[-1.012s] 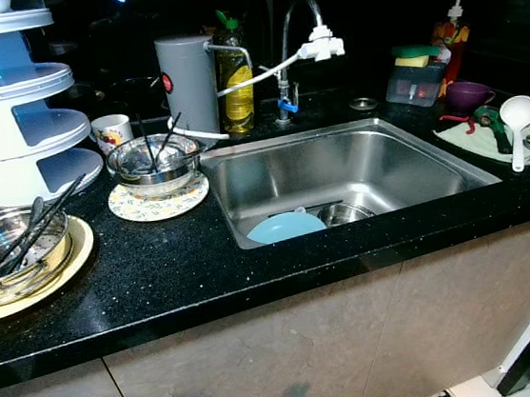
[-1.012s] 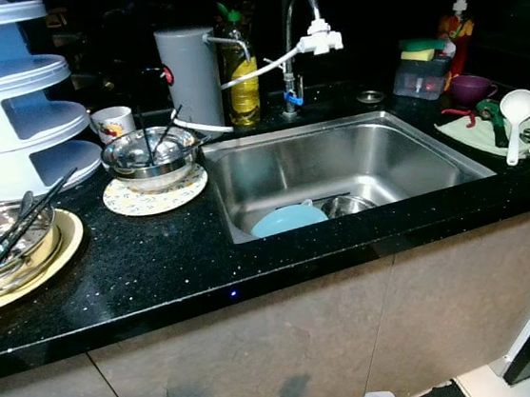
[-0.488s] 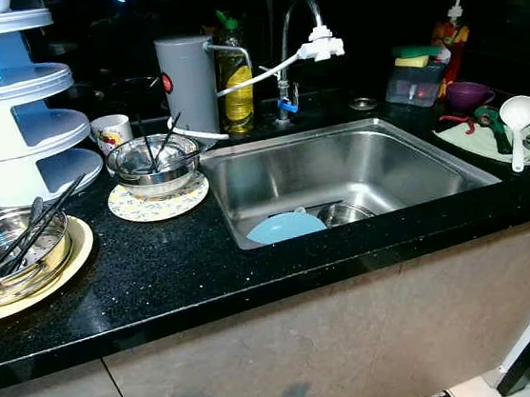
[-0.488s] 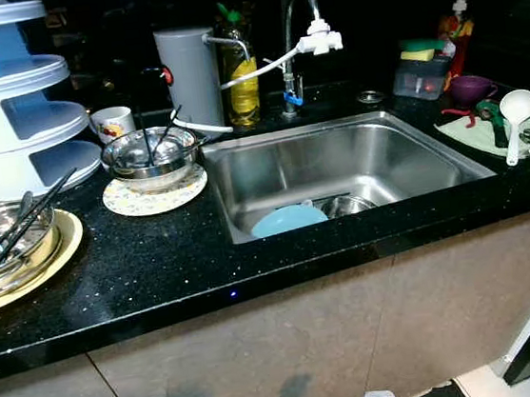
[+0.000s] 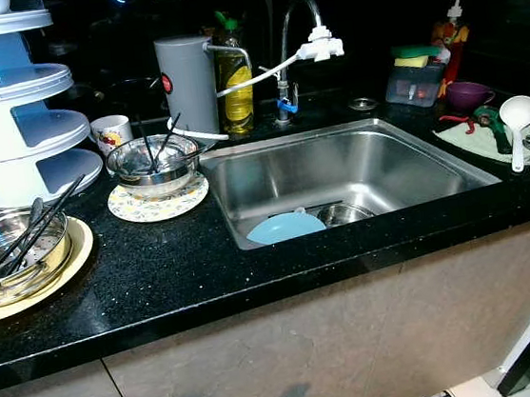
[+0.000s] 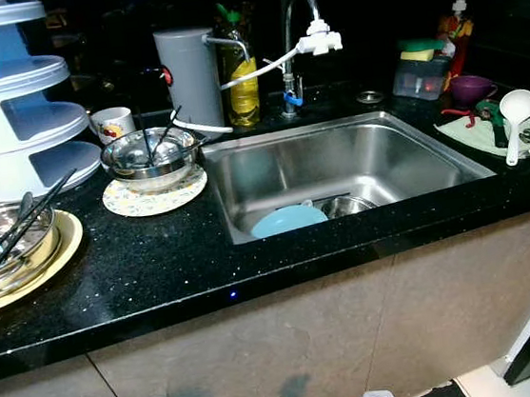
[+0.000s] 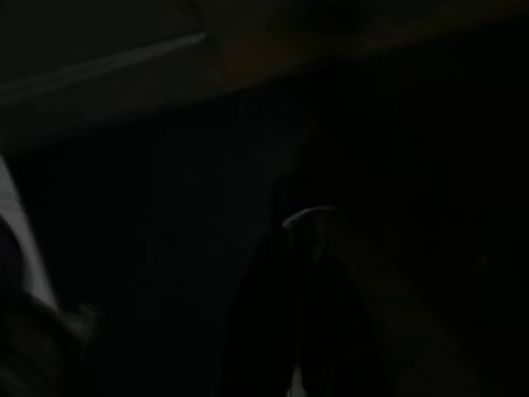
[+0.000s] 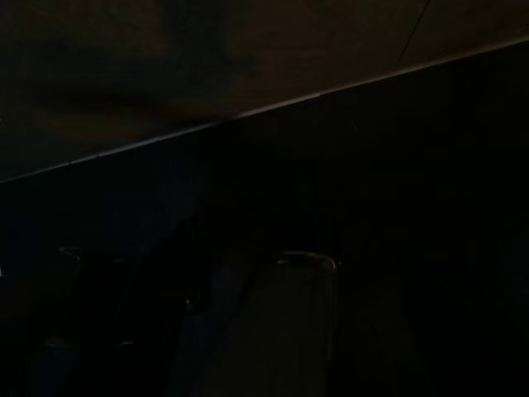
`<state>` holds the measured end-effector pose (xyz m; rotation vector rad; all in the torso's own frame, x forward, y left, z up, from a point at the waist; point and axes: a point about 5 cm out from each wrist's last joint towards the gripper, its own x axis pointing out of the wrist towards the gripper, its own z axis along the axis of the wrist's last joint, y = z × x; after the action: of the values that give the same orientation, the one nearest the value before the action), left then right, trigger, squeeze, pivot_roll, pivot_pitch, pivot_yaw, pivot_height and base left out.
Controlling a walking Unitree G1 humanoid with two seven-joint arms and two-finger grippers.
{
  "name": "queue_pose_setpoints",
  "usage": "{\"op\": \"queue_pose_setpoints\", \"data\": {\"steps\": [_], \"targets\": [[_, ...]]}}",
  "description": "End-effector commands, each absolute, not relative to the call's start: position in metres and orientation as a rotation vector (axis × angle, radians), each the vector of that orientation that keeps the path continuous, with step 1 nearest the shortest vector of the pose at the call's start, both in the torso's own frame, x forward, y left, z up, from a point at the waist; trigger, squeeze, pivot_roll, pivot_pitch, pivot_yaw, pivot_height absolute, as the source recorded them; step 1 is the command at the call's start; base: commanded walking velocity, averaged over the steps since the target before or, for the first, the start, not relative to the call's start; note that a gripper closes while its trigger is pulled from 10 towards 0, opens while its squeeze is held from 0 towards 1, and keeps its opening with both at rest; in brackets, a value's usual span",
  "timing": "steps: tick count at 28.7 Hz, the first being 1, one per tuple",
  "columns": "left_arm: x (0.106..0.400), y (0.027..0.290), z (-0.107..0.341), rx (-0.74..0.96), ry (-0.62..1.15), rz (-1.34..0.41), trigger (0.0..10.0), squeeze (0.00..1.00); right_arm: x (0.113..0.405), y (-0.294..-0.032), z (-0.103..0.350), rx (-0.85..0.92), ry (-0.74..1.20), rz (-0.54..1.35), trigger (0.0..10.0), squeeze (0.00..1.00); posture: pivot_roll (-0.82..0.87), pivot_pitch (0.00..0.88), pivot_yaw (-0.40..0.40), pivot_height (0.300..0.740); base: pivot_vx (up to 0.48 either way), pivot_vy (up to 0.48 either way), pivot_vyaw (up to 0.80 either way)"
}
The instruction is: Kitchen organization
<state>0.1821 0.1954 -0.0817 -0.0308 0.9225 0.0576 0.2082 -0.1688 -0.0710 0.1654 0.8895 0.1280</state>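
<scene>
both arms hang idle in the shade under the tabletop edge; the left gripper (image 7: 302, 248) and right gripper (image 8: 273, 289) are only dim dark shapes in the wrist views, and i cannot tell whether either set of fingers is released or clenched.

outward on the black tabletop (image 5: 186, 265), the things to tidy lie spread about. at the near left a steel pot (image 5: 13, 254) sits on a yellow plate (image 5: 78, 250) with dark utensils leaning in it. farther back, just left of the sink (image 5: 338, 166), a steel bowl (image 5: 154, 163) rests on a patterned mat (image 5: 155, 201), also with utensils standing in it. in the sink's near part lie a light blue plate (image 5: 285, 226) and, beside it, a small steel bowl (image 5: 343, 212). on the right a white ladle (image 5: 517, 124) lies on a cloth (image 5: 473, 136).

i judge the steel pieces stiff, fairly light and slippery, best taken by the rim; loose utensils may shift or rattle out if tilted. the blue plate lies low against the sink wall, so a grip on its raised far edge looks easiest. the ladle is light; hold it mid-handle.

the white tiered stand (image 5: 15, 102) is cut off at the far left, the items at the right edge are partly out of frame, and the plate's material is unclear.
</scene>
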Motion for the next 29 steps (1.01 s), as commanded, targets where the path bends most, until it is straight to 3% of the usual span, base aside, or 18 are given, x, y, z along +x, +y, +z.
{"op": "queue_pose_setpoints", "data": {"steps": [1, 10, 12, 16, 29], "targets": [[0.178, 0.198, -0.084, -0.144, 0.951, 0.141, 10.0, 0.00, 0.203, -0.169, -0.074, 0.178, 0.917, 0.116, 10.0, 0.00, 0.04, 0.094, -0.027, 0.740, 0.000, 0.000, 0.00], [0.181, 0.197, -0.083, 0.028, 0.935, 0.044, 10.0, 0.00, 0.204, -0.169, -0.074, 0.173, 0.913, 0.119, 10.0, 0.00, 0.03, 0.095, -0.033, 0.740, 0.000, 0.000, 0.00], [0.188, 0.196, -0.077, 0.091, 0.854, 0.012, 10.0, 0.00, 0.206, -0.169, -0.072, 0.169, 0.894, 0.124, 10.0, 0.00, 0.03, 0.097, -0.034, 0.740, 0.000, 0.000, 0.00], [0.199, 0.188, -0.070, 0.067, 0.771, -0.014, 10.0, 0.00, 0.214, -0.170, -0.067, 0.187, 0.827, 0.108, 10.0, 0.00, 0.03, 0.098, -0.036, 0.740, 0.000, 0.000, 0.00], [0.191, 0.180, -0.075, 0.108, 0.799, -0.084, 10.0, 0.00, 0.211, -0.167, -0.069, 0.160, 0.838, 0.124, 10.0, 0.00, 0.03, 0.097, -0.034, 0.740, 0.000, 0.000, 0.00]]}}
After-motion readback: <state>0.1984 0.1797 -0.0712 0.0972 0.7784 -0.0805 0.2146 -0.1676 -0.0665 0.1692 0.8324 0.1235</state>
